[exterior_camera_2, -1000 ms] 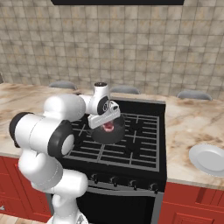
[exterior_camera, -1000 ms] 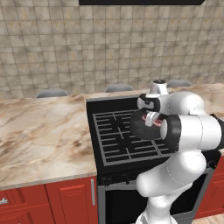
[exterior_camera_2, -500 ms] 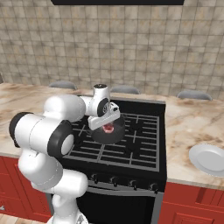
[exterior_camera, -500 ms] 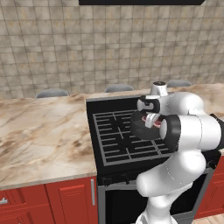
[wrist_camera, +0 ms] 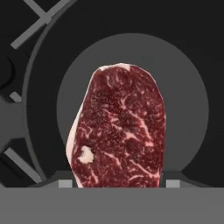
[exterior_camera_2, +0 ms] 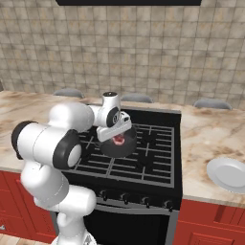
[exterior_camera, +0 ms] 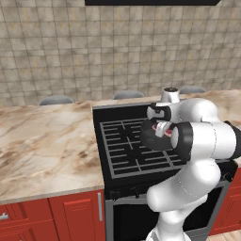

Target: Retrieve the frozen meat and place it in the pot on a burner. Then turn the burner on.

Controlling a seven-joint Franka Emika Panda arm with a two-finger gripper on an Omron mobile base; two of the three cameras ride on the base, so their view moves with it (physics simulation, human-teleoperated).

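The frozen meat, a dark red slab with pale streaks, hangs between my gripper's two finger tips, which are shut on it. Directly under it is the round dark pot, its grey floor showing around the meat. In the base views the pot stands on a burner of the black range. My gripper points down into the pot's mouth, and a bit of the red meat shows at its tip.
Marble counter runs to the left of the range. A white plate lies on the counter to the right. A row of knobs lines the range's front panel. The tiled wall stands behind.
The hand has sunk very slightly toward the pot with the meat still in it. The pot and the base have not moved.
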